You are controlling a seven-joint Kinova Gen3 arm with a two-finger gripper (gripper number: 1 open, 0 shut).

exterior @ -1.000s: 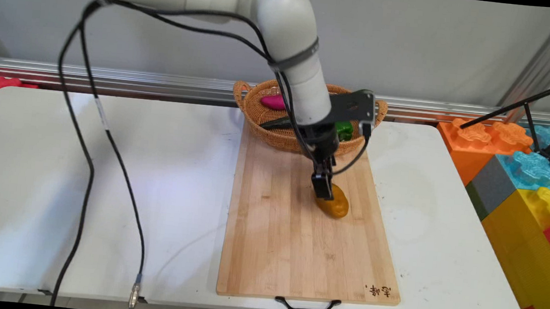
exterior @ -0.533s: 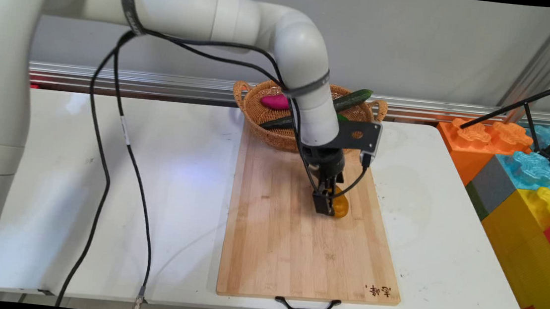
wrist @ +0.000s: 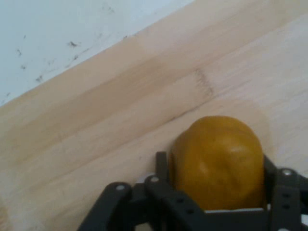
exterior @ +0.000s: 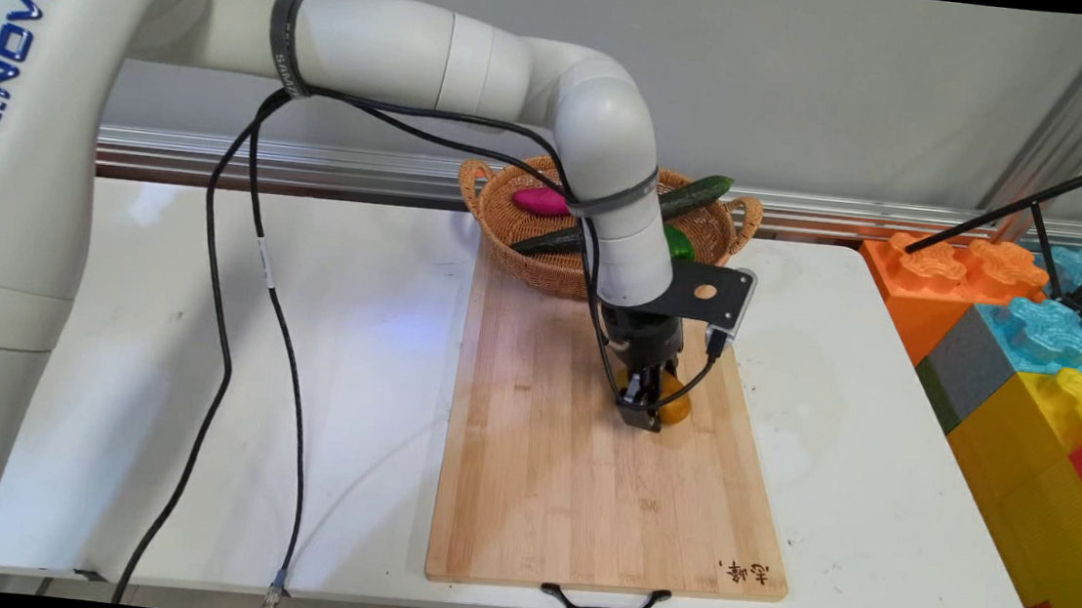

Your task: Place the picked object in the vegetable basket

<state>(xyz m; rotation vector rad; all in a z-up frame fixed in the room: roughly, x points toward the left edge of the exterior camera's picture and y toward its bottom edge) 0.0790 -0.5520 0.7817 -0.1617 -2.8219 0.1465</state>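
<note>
Gripper: the black gripper points down at the cutting board, low over its far right part; in the hand view the gripper rises from the bottom edge.
Fingers: they stand on either side of the orange-brown potato, one finger against its left flank; the other is largely hidden behind its right flank. Whether they press the potato or only bracket it cannot be told.
Potato: the potato lies on the cutting board, between the fingers, its rounded end poking out beyond them toward the board's right edge.
Cutting board: pale bamboo, lengthwise on the white bench, with a black handle at its near end and a small burnt mark in the near right corner.
Basket: a wicker basket sits at the board's far end, touching or overlapping it, well apart from the potato.
Basket contents: a long dark cucumber leaning over the rim, a magenta piece, and something bright green partly behind the arm.
Right of bench: big toy blocks in orange, blue, yellow and red, stacked beside the bench.
Cables: black cables hang from the arm down past the bench's near edge.
</note>
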